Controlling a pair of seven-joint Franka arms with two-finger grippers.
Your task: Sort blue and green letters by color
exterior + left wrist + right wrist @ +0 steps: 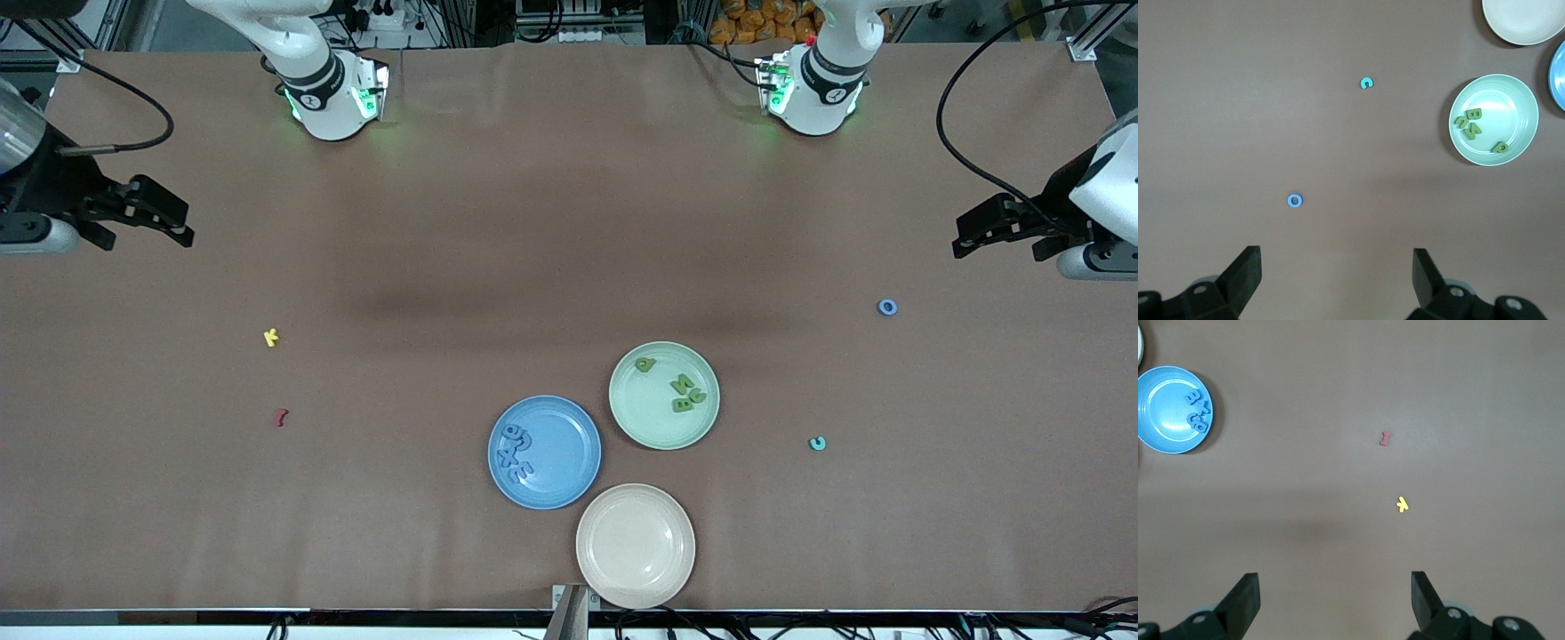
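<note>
Green letters [683, 394] "B", "N", "P" on green plate [663, 428]; blue "O" [887, 308] loose on table [498, 249]. Left gripper [1337, 267], right gripper [1335, 587]: jaws apart, only the left waiting.

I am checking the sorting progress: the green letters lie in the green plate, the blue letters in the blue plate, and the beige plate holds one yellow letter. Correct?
Not quite: the beige plate holds nothing. The front view shows the yellow letter on the table, toward the right arm's end. The rest stands, except that the blue "O" is loose on the table.
</note>
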